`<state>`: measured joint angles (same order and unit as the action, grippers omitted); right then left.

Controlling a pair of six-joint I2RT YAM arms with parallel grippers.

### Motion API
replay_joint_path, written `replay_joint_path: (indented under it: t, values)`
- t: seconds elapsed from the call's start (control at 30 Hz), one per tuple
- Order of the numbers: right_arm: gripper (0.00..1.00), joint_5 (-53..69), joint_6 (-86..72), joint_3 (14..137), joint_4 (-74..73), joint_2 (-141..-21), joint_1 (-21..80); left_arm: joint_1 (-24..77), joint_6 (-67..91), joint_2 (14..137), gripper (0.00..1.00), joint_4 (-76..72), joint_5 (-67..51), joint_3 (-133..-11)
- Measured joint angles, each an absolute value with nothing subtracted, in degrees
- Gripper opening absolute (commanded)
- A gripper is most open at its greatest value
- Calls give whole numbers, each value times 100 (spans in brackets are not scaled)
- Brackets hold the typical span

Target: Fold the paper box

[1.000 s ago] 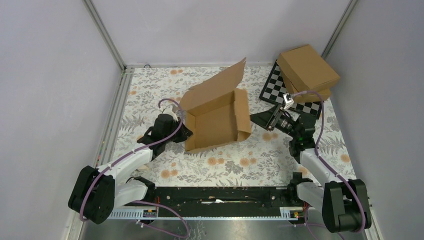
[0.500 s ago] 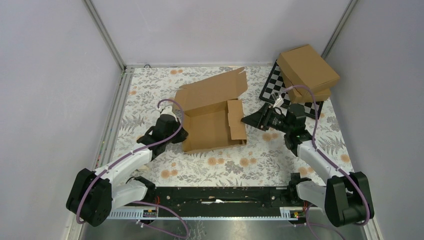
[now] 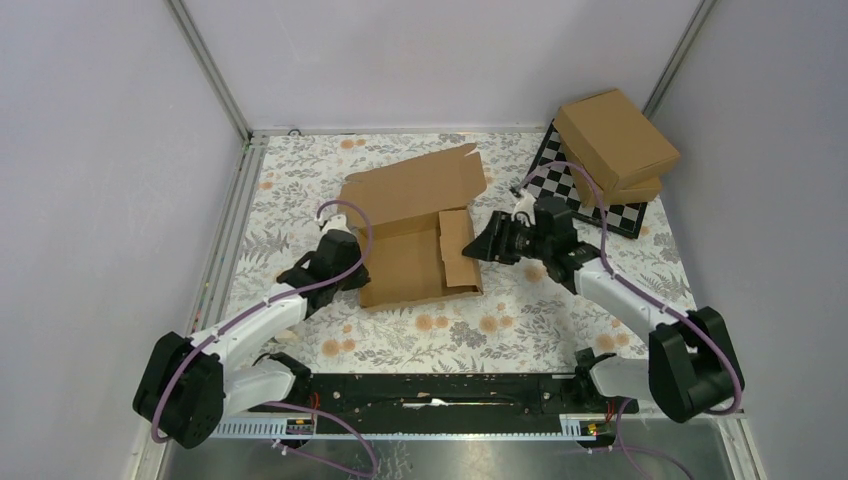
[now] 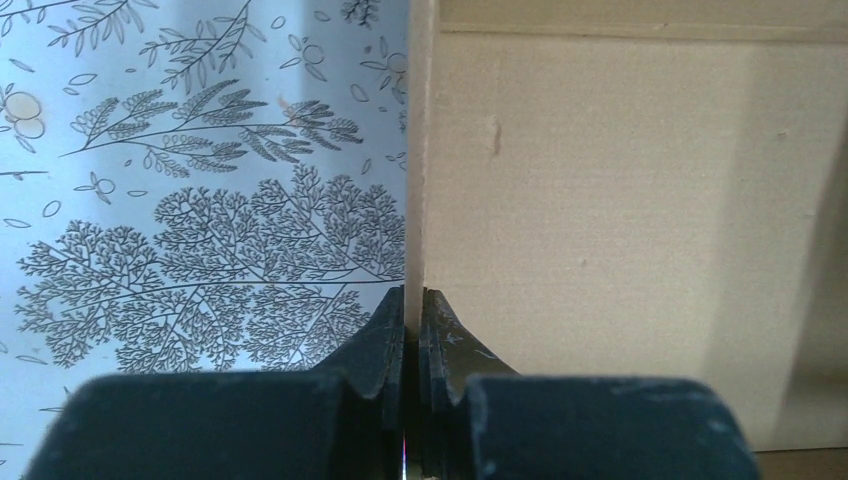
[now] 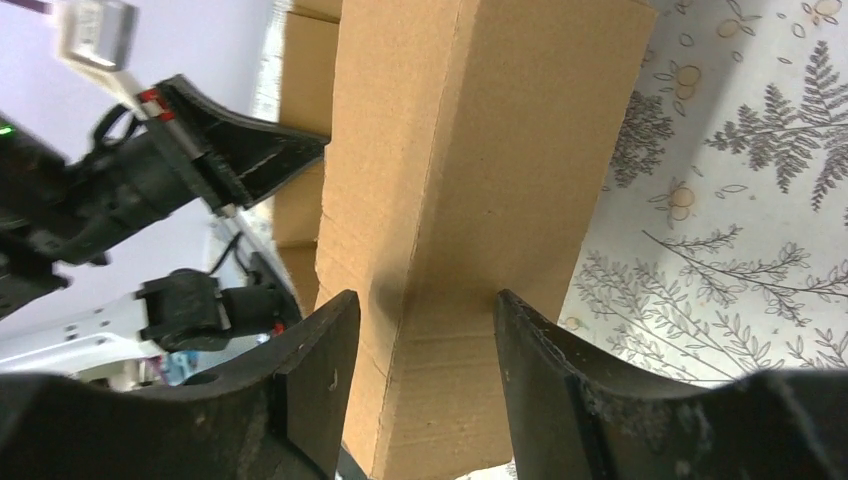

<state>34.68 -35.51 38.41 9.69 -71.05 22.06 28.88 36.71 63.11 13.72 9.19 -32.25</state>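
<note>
The left gripper [image 4: 412, 305] is pinched tight on the thin left wall of the paper box [image 3: 405, 265], which sits mid-table on the floral cloth [image 3: 520, 310], lid open toward the back. The right gripper [image 5: 424, 305] stands wide, its fingers at the outside of the box's right side flap. Farther off, two closed cardboard boxes [image 3: 615, 140] sit stacked on a checkerboard [image 3: 620, 214].

place: likely a robot lab cell | plain walls [image 3: 100, 150], aluminium frame [image 3: 210, 70], checkerboard [image 3: 622, 214], floral table cover [image 3: 500, 320]
</note>
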Motion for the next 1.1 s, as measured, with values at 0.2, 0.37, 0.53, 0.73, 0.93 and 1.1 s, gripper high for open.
replay_joint_path:
  t: [0.2,0.37,0.53,0.73,0.93,1.1]
  values:
    - [61,2510,-2982,4370,95,-7946,2711,3017,3640,6563,0,1500,1245,-3229]
    - [58,1946,-2718,4598,-388,-8523,2976,3116,3616,6746,0,1562,1343,-3280]
    - [57,1564,-2556,4829,-620,-8969,3151,3168,3594,6910,0,1559,1387,-3306]
    - [15,550,-2235,5384,-1232,-9566,3503,3188,3594,6952,0,1527,1433,-3306]
    - [2,-493,-2224,5621,-1610,-9714,3597,3267,3671,6952,0,1380,1496,-3306]
    - [6,-1194,-2167,6069,-1925,-10084,3715,3336,3815,6949,0,1203,1551,-3306]
